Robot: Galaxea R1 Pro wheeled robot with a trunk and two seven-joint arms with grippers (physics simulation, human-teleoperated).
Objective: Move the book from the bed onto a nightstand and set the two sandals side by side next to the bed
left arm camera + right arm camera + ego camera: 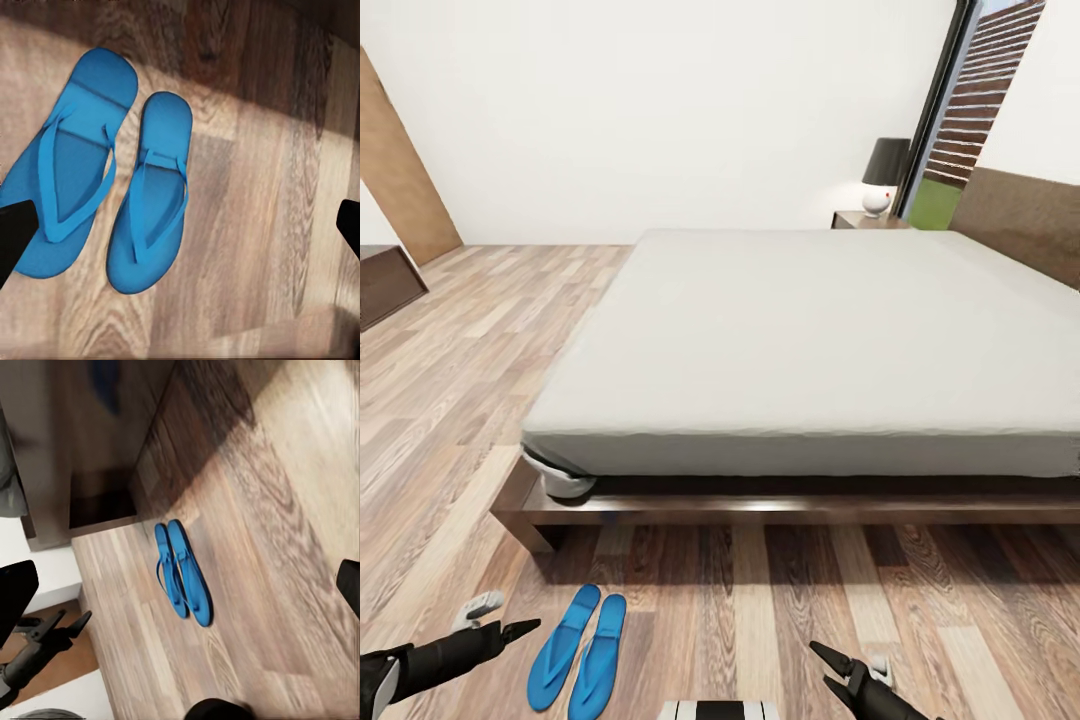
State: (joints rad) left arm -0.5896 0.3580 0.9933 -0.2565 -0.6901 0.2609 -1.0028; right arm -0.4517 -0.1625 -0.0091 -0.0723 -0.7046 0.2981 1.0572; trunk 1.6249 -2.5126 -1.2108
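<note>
— Counting first: how many sandals, and where?

— Two blue sandals (580, 652) lie side by side on the wood floor (780, 610), near the foot corner of the bed (810, 340), touching or almost touching each other. One bed, one grey mattress, nothing on top of it. One nightstand (860, 219) stands far behind, with one dark-shaded lamp (882, 175) on it.

— And the claws?

— The left gripper (510, 632) is beside the sandals, its fingers apart and holding nothing. The right gripper (840, 665) is released too, well apart from them.

— What differs between views?

— The left wrist view shows the toe straps (154, 199) clearly. The right wrist view shows the pair beside the dark bed frame (105, 472) and also the left gripper.
</note>
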